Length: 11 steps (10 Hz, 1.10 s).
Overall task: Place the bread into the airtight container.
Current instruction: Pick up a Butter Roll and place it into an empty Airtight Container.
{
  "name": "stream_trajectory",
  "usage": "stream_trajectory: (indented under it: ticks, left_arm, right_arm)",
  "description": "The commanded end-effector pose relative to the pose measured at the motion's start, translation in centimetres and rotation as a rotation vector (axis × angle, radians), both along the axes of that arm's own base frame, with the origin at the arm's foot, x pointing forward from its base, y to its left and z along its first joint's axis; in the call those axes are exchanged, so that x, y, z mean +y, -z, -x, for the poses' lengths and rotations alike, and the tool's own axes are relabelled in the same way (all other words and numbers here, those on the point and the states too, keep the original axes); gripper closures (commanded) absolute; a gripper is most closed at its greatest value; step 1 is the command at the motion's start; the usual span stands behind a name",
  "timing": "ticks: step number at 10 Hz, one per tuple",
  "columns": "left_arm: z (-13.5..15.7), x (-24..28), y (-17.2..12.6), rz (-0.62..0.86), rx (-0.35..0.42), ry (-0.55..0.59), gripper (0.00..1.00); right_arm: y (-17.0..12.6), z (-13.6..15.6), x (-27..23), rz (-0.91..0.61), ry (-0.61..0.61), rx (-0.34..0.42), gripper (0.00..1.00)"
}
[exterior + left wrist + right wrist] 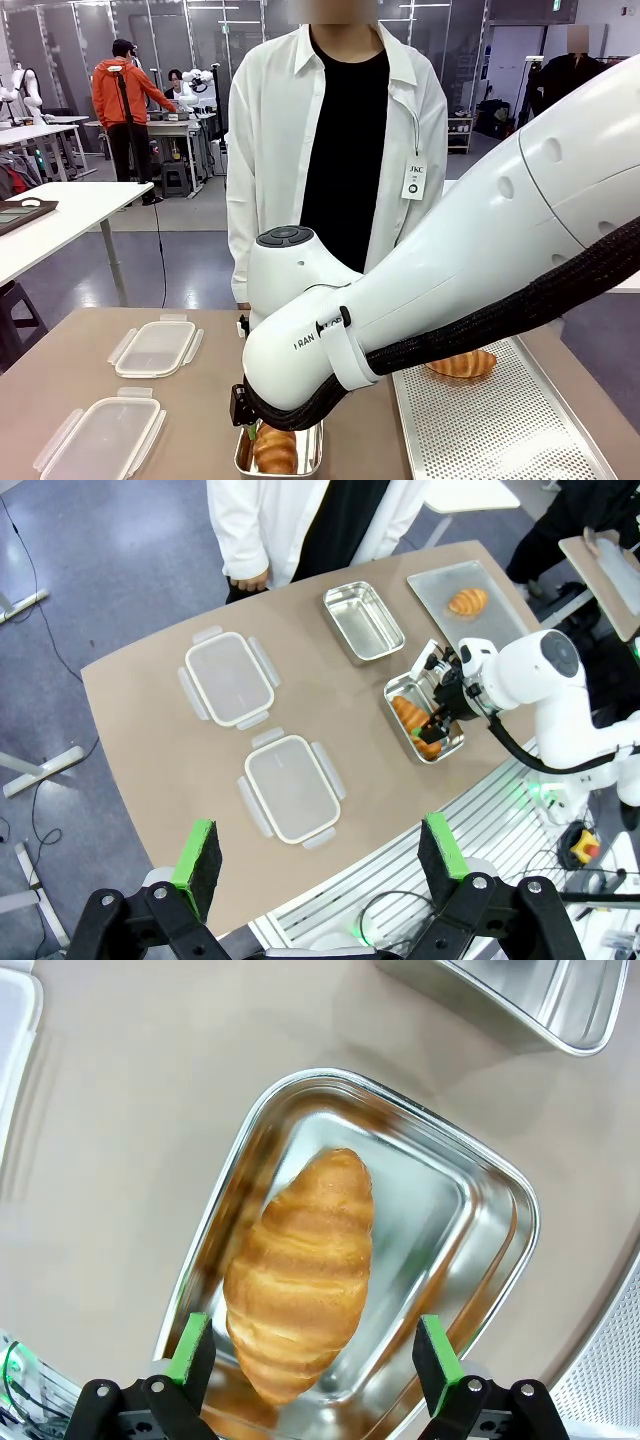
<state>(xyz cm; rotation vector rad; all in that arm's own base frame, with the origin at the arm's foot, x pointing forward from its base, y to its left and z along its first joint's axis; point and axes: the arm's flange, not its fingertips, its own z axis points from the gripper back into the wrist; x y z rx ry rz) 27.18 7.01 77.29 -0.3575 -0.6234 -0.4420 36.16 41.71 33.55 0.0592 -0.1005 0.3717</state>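
A golden croissant, the bread, lies in a small steel airtight container at the table's near edge. My right gripper hangs just above it, open, its green pads on either side of the croissant's near end and not touching it. In the front view, the right gripper sits over the container with the bread in it. The left gripper is open and high above the table, holding nothing. A second croissant rests on a perforated metal tray.
Two clear plastic lids lie at the left of the table. A second, empty steel container stands nearer the person, who stands at the far side in a white coat. My right arm crosses the middle of the table.
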Motion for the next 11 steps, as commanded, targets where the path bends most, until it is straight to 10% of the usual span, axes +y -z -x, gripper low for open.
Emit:
stream_trajectory:
  ticks: [1, 3, 11]
  left_arm:
    - [0.1, 0.0, -0.1, -0.001, -0.004, 0.021, 0.0]
    - [0.1, 0.0, -0.1, -0.001, -0.004, 0.021, 0.0]
    - [0.1, 0.0, -0.1, -0.001, -0.004, 0.021, 0.0]
  right_arm:
    - [0.0, 0.0, 0.1, -0.002, 0.0, -0.001, 0.0]
    - [0.0, 0.0, 0.0, 0.0, 0.0, 0.0, 0.0]
    - [-20.2, -2.9, -10.7, -0.024, -0.226, -0.034, 0.0]
